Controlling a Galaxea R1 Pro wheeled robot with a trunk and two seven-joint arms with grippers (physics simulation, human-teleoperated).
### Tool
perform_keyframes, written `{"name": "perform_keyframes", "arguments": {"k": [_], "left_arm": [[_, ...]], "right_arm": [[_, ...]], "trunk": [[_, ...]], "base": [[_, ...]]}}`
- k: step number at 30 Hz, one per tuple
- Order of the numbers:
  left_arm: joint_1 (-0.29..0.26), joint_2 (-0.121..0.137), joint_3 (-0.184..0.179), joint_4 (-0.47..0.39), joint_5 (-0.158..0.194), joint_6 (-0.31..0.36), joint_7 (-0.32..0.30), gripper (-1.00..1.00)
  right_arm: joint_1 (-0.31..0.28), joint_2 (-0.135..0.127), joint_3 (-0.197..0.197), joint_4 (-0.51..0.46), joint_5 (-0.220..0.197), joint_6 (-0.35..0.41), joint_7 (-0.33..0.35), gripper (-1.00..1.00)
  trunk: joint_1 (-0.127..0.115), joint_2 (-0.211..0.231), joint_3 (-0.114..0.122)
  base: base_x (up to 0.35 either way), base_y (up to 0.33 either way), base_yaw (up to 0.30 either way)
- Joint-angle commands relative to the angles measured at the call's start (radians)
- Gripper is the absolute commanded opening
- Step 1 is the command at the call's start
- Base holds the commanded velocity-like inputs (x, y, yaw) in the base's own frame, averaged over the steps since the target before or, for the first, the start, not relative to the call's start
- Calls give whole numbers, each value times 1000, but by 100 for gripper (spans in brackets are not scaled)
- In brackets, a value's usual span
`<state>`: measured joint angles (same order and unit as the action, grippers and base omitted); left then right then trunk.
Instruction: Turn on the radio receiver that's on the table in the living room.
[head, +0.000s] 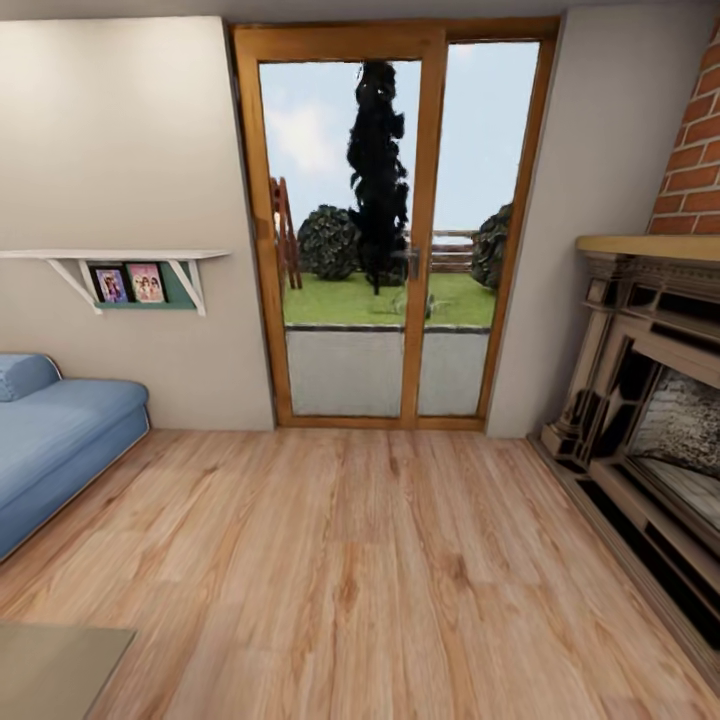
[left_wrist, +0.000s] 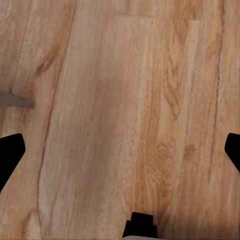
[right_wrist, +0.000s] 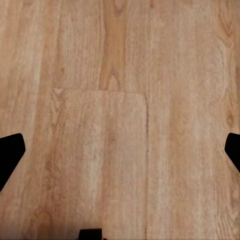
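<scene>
Living room in transit: counter (head: 50, 665) corner at 7 o'clock, blue sofa (head: 55, 440) at 9, radio receiver unsighted, switching-on apparently pending; left tool (left_wrist: 120, 150) and right tool (right_wrist: 120, 150) spread apart, empty, above plank floor (head: 360, 570).

A: What is standing around the glass door (head: 390, 240)?
B: A white shelf (head: 110, 256) is hanging to its left, holding two framed photos (head: 128, 284). A blue sofa (head: 55, 430) is sitting below that shelf. A fireplace (head: 650, 400) is standing to the door's right, under red brick (head: 693, 150).
</scene>
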<state>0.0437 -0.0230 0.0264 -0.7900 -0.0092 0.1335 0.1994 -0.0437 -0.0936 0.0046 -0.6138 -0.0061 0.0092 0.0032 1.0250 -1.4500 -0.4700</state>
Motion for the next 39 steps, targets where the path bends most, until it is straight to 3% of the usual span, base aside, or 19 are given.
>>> {"name": "perform_keyframes", "arguments": {"k": [1, 39], "left_arm": [[0, 0, 0, 0, 0, 0, 0, 100], [0, -1, 0, 0, -1, 0, 0, 100]], "right_arm": [[0, 0, 0, 1, 0, 0, 0, 100], [0, 2, 2, 2, 0, 0, 0, 100]], "trunk": [[0, 0, 0], [0, 0, 0]], "base": [[320, 0, 0], [320, 0, 0]]}}
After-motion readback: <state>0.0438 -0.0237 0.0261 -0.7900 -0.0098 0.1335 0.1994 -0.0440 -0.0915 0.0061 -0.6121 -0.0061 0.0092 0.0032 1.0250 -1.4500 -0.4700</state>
